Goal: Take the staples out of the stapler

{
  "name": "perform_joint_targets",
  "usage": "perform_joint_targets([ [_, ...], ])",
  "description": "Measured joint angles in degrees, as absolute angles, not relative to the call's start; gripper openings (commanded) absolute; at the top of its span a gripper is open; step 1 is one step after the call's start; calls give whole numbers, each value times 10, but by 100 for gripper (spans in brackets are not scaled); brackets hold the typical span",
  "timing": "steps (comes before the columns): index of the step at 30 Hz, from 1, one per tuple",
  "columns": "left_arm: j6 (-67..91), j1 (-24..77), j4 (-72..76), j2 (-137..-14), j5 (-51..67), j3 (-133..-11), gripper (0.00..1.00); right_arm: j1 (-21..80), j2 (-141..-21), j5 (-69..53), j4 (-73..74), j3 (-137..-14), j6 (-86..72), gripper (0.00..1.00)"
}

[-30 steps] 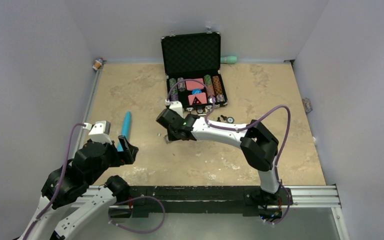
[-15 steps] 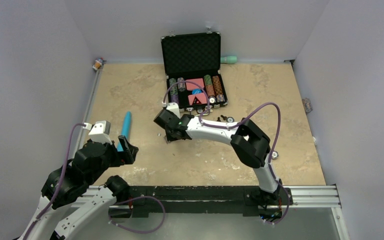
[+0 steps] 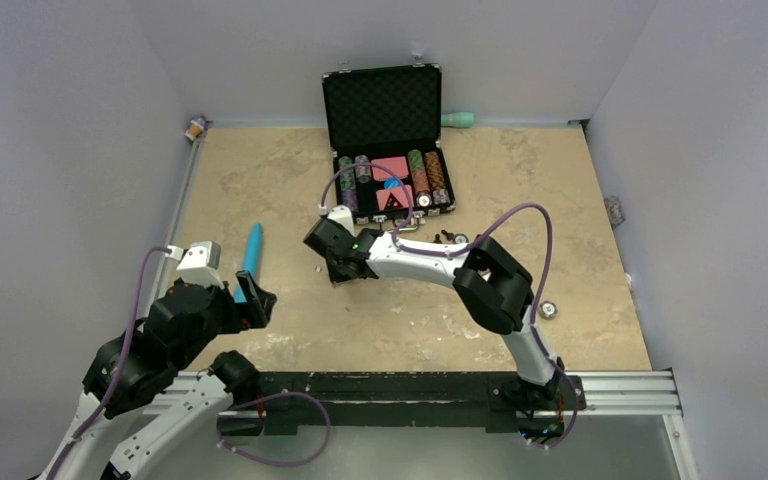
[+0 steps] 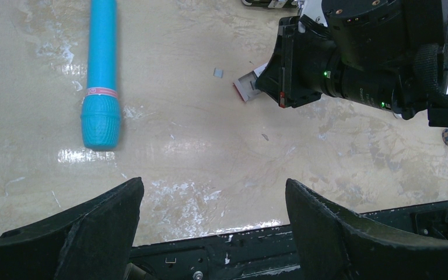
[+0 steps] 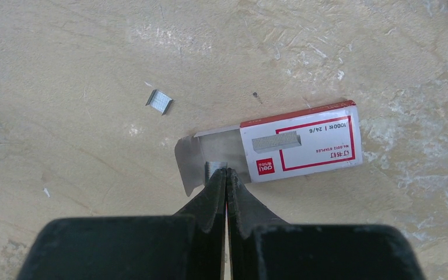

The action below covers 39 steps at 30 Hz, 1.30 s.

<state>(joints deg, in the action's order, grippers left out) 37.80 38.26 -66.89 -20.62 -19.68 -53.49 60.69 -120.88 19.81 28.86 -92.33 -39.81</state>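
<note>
A long turquoise tube [image 3: 251, 250] lies on the table's left, also seen in the left wrist view [image 4: 101, 76]. My left gripper [image 4: 213, 184] hangs open and empty near the front edge, short of it. A white and red staple box [image 5: 300, 143] lies flat with its end flap open. My right gripper [image 5: 226, 172] is shut, its tips over that flap. A short strip of staples [image 5: 214, 167] sits right at the tips; I cannot tell whether it is pinched. Another small clump of staples [image 5: 160, 101] lies loose on the table to the left.
An open black case [image 3: 385, 140] of poker chips stands at the back centre, with a green bottle [image 3: 458, 119] behind it. Small black parts [image 3: 450, 238] lie near the case, and a round chip [image 3: 547, 310] lies at the right. The black base rail [image 3: 400, 390] runs along the front.
My right arm has shifted a little to the left and away, carrying its shut gripper with it. The left arm has not moved.
</note>
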Motion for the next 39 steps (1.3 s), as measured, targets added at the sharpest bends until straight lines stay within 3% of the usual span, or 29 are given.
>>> perform_joint_targets([
  [4,378,382,-669,-206,-197,-535,94,607,-1211,198,289,-928,-398,2],
  [13,377,379,-667,-207,-195,-535,94,599,-1216,197,291,-930,-401,32],
  [27,376,376,-664,-214,-192,-535,94,594,-1211,192,294,-930,-400,34],
  [30,376,375,-663,-216,-192,-533,94,594,-1199,186,296,-930,-400,38],
  [34,376,375,-662,-220,-192,-531,94,594,-1162,179,290,-911,-401,55],
  [39,374,375,-661,-227,-192,-529,97,594,-1078,164,272,-841,-405,58],
])
